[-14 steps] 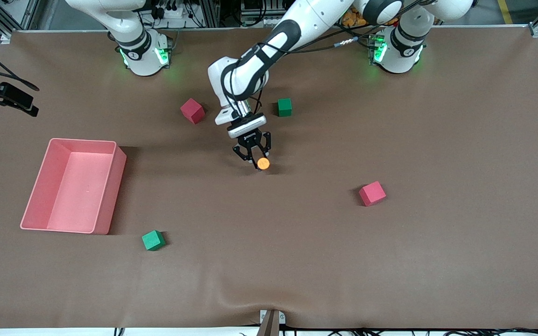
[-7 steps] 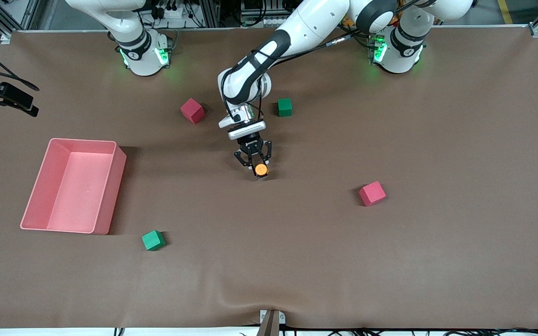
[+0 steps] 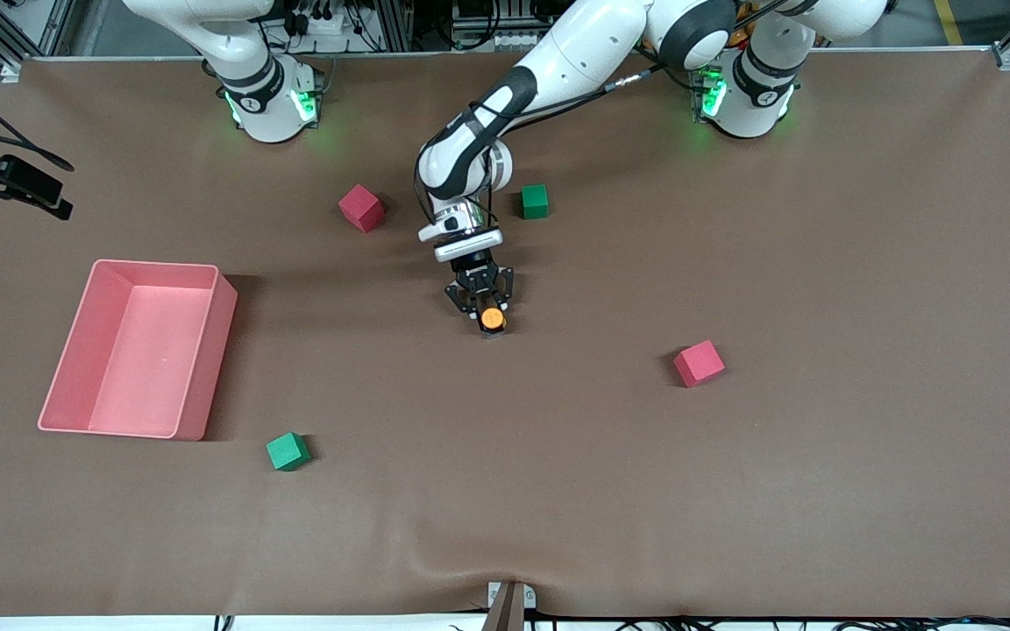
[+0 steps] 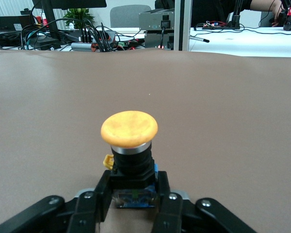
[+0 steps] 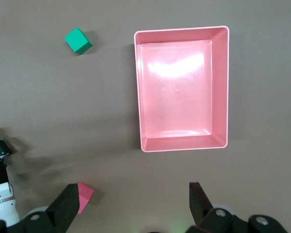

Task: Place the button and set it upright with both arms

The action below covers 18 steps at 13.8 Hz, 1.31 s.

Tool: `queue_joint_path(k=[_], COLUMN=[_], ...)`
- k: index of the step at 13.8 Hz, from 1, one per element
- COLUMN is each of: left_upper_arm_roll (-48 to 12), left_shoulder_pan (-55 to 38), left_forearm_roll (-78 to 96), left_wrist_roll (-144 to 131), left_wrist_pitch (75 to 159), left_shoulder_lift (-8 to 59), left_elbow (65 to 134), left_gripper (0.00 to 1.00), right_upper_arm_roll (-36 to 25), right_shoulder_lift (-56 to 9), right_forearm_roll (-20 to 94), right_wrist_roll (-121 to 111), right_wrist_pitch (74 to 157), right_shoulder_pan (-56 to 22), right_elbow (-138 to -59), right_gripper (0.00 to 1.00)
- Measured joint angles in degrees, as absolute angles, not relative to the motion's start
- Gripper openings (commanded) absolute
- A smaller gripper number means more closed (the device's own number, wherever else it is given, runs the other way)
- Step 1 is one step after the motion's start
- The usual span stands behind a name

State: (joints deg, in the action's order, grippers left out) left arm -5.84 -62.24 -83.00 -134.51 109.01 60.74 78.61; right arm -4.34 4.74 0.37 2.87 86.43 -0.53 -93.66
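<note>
The button [image 4: 129,145] stands upright on the worktop [image 3: 558,456] near its middle, orange cap up, its black body between the fingers [image 4: 94,204] of the left tool [image 3: 484,308]. If those fingers drag as they part or lift, the small button could tip over. The left tool is narrow, gripping the body. The right tool [image 5: 131,206] waits, spread wide and empty, above the pink tray [image 5: 221,87].

No readable text, labels, brands or numbers anywhere, except the brand label on a cola bottle in the left wrist view. Small white mark on the left gripper [image 3: 480,302] body in the front view: too small to make out. Cubes, tray and table covering carry no print.
</note>
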Motion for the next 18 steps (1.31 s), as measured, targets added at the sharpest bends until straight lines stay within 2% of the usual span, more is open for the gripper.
queue_joint_path(k=[5,8,14,18], left_upper_arm_roll=[-8.2,-10.7,-11.5,-10.6], left_shoulder_pan=[-62.4,-62.5,-61.8,-55.8], left_forearm_roll=[-79.1,-71.9,-48.2,-31.7], left_wrist_roll=[-135.2,-135.2,-130.1,-121.2], left_wrist_pitch=[109.0,109.0,108.9,107.5], left_shoulder_lift=[60.4,57.9,45.8,35.5], left_elbow=[77.8,76.0,74.8,74.6], left_gripper=[0.75,0.75,0.75,0.75], right_upper_arm_roll=[-4.3,-4.4,-4.4,-4.4], right_shoulder_lift=[4.7,4.7,4.7,4.7], right_forearm_roll=[0.4,0.4,0.4,0.4], right_wrist_roll=[2.9,2.9,2.9,2.9], right_wrist_pitch=[87.4,87.6,87.6,87.5], right_shoulder_pan=[-0.5,-0.5,-0.5,-0.5], right_elbow=[-93.7,-93.7,-93.9,-94.0], right_gripper=[1.0,1.0,1.0,1.0])
